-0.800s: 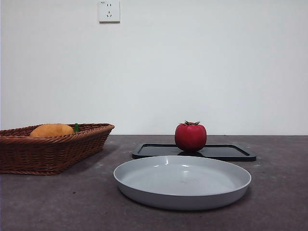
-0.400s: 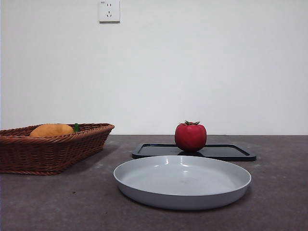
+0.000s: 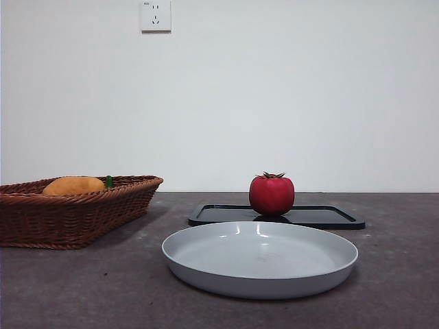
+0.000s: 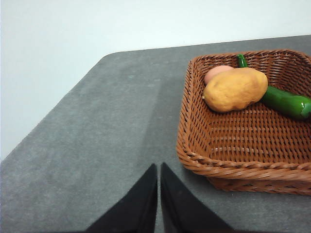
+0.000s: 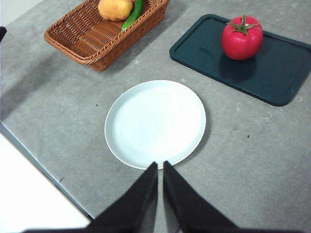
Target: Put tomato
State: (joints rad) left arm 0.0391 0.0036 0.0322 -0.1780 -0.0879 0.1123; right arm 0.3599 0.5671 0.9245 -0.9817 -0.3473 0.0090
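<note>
The tomato (image 3: 271,195) is seen upright on the dark tray (image 3: 329,218), behind the pale plate (image 3: 260,259). In the front view only the top of an orange-yellow fruit (image 3: 73,185) is shown above the rim of the wicker basket (image 3: 75,212); no arm is shown there. The basket's inside is revealed by the left wrist view: a green pepper (image 4: 284,101) and a pinkish item (image 4: 217,73) lie beside the fruit. The left gripper (image 4: 159,194) is held above bare table (image 4: 97,141) near the basket, jaws pressed together. The right gripper (image 5: 160,189) is likewise closed on nothing, near the plate's edge.
</note>
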